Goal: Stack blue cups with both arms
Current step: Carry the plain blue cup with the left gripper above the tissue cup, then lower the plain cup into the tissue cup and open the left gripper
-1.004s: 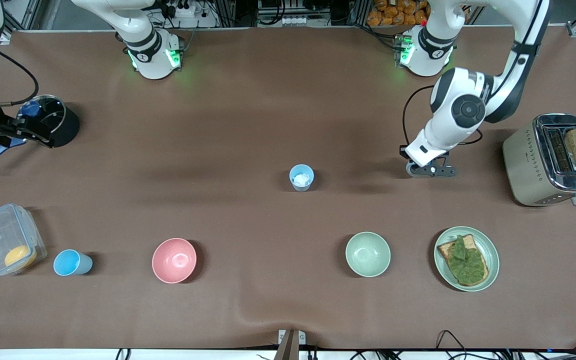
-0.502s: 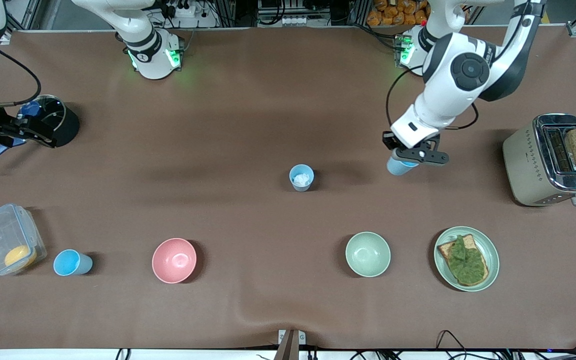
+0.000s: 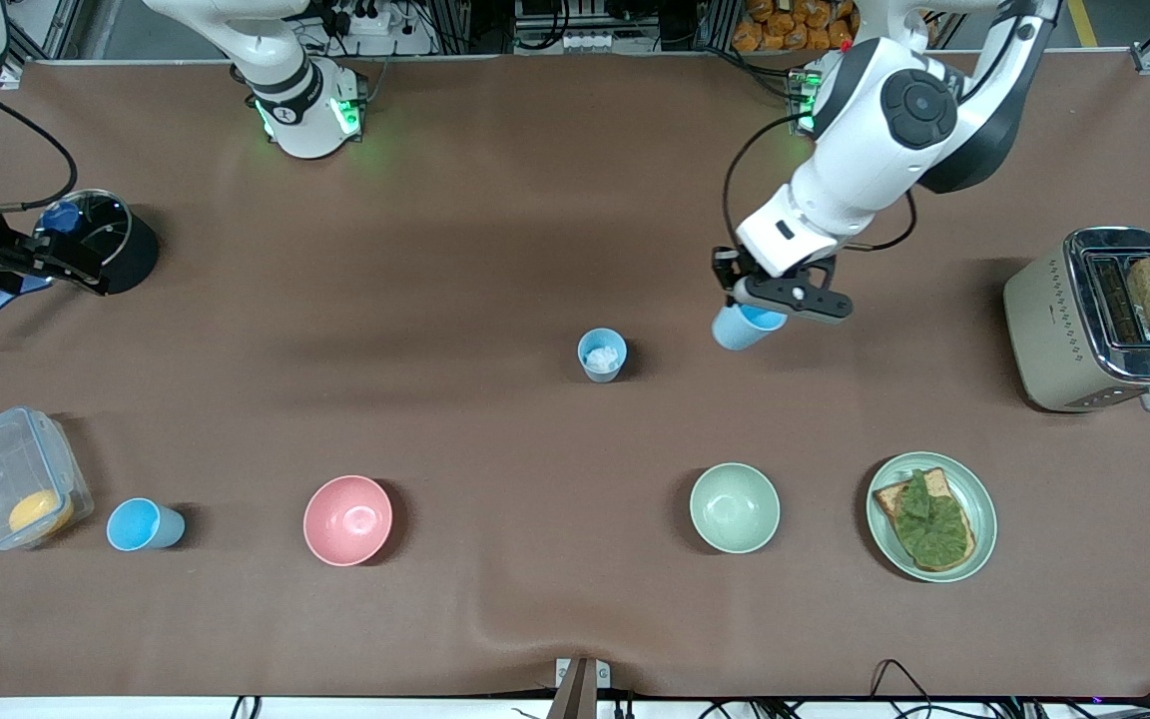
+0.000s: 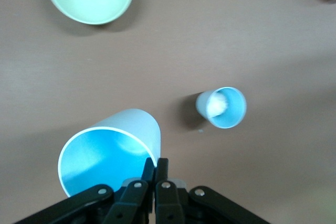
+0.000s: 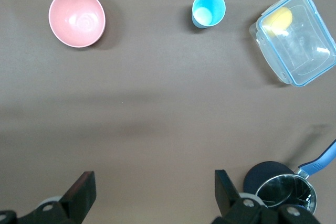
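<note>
Now, here is what we see, line by line.

Left gripper (image 3: pixel 773 303): we see its fingers (image 4: pixel 157 174) pinched on the rim of a blue cup (image 3: pixel 741 327). It hangs in the air over bare tabletop (image 3: pixel 495 230), beside the grey-blue cup and toward the left arm's end.

Held cup: tilted, its mouth facing the wrist camera in the left wrist view (image 4: pixel 107 153).

Change since earlier: 1 second ago we saw this gripper down near the tabletop close to the toaster, with no cup showing. Half a second ago the cup was lifted, and now it has moved on toward the grey-blue cup.

Grey-blue cup (image 3: pixel 602 355): upright near the middle of the tabletop, a white patch inside it, unmoved across the frames.

Third blue cup (image 3: pixel 143 524): it stands at the right arm's end, between the clear box (image 3: pixel 16 477) and the pink bowl (image 3: pixel 347 519), where it stood before.

Right gripper (image 5: pixel 152 195): we see its fingers spread wide and holding nothing, over the tabletop next to the black pot (image 3: pixel 106 240). This arm waits and has not shifted.

Pale green bowl (image 3: pixel 734 507): nearer the front camera than the held cup, beside the plate (image 3: pixel 979 499) with bread and greens.

Toaster (image 3: pixel 1099 320): at the left arm's end, 1 bread slice standing in a slot.
</note>
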